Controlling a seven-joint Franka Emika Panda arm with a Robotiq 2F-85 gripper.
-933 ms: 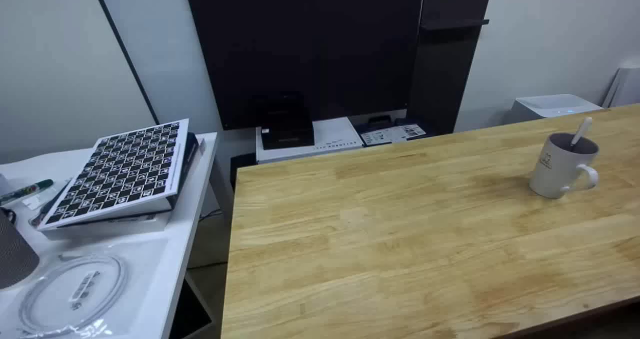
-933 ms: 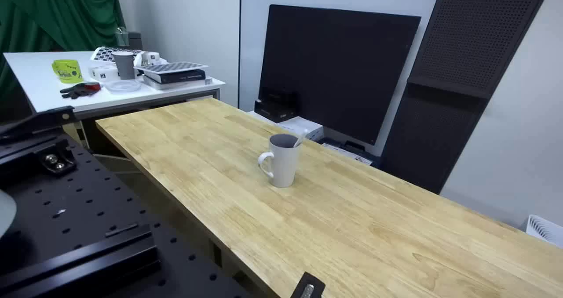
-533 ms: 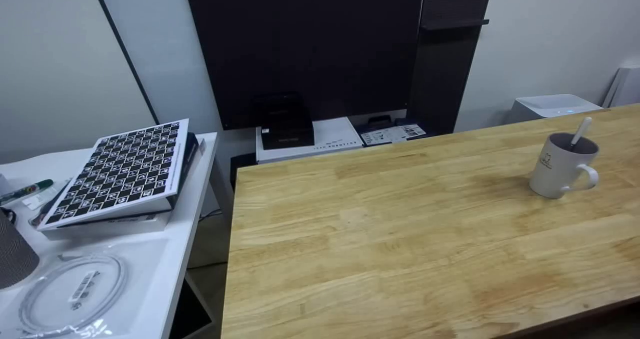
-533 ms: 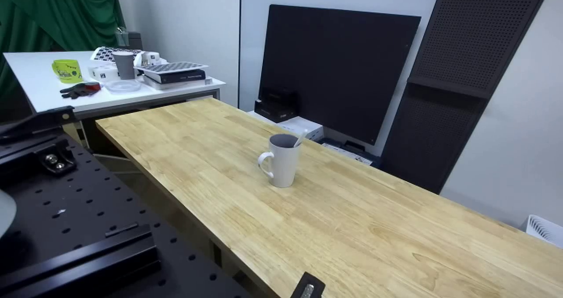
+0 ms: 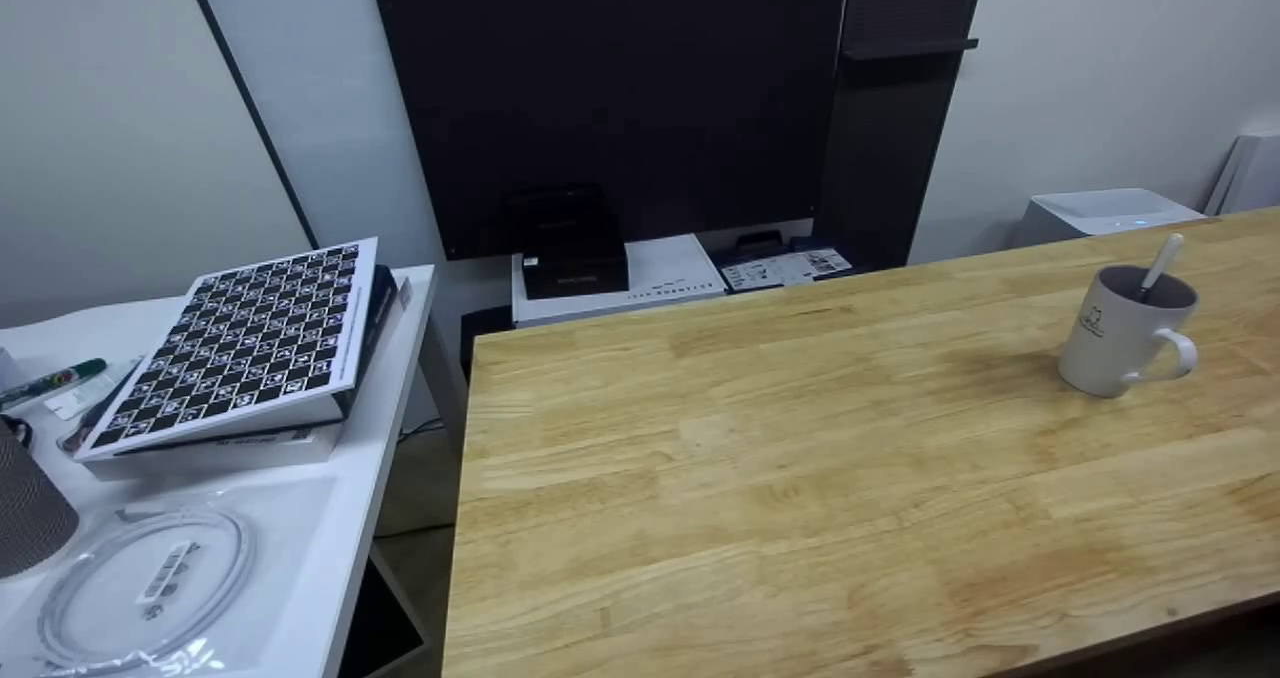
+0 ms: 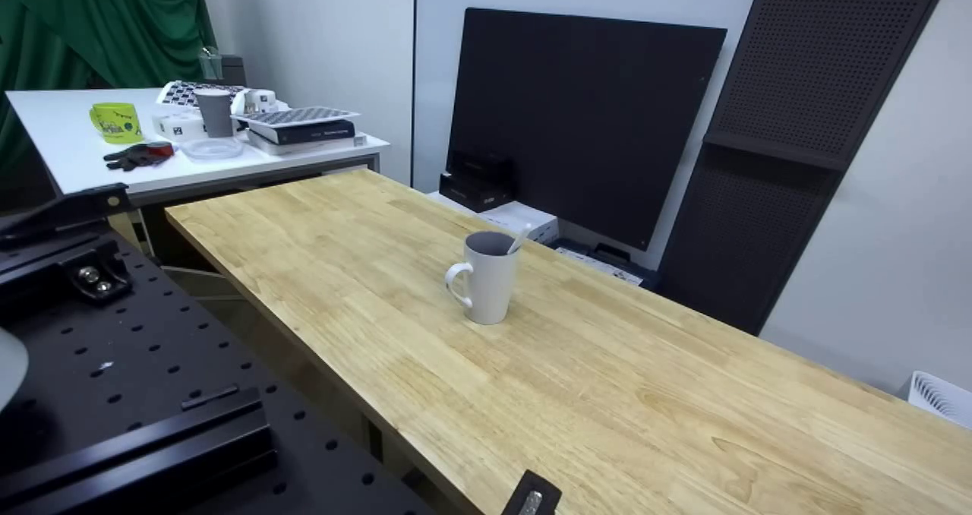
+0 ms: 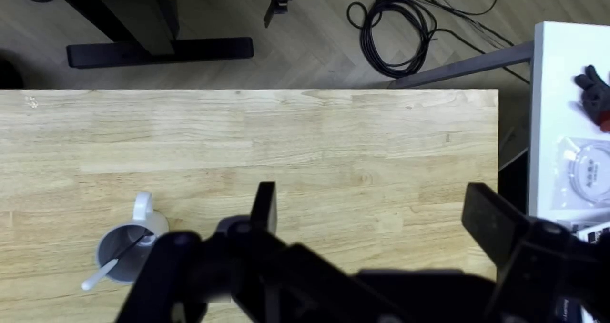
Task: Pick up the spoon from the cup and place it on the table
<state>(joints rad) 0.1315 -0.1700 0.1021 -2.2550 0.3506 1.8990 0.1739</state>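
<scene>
The white-grey cup (image 5: 1120,348) stands upright on the light wooden table (image 5: 800,478), also in an exterior view (image 6: 492,291) and in the wrist view (image 7: 158,222). The spoon (image 5: 1162,261) leans in the cup with its pale handle end above the rim, also visible in an exterior view (image 6: 519,239). In the wrist view the spoon (image 7: 106,269) crosses the cup's dark inside, its handle over the rim opposite the loop handle. My gripper (image 7: 374,199) is open and empty above the table, with the cup at the left of its fingers. Neither exterior view shows the gripper.
A white counter (image 5: 400,358) with a chequered board (image 5: 235,333) stands beside the table's end. It also holds a coiled cable in a bag (image 5: 150,593). A black perforated plate (image 6: 152,348) runs along the table's side. A dark board (image 6: 585,120) stands behind the table.
In both exterior views nothing visibly moves: the cup and spoon stay in place. No earlier wrist frame is given, and the gripper is outside the exterior views.
</scene>
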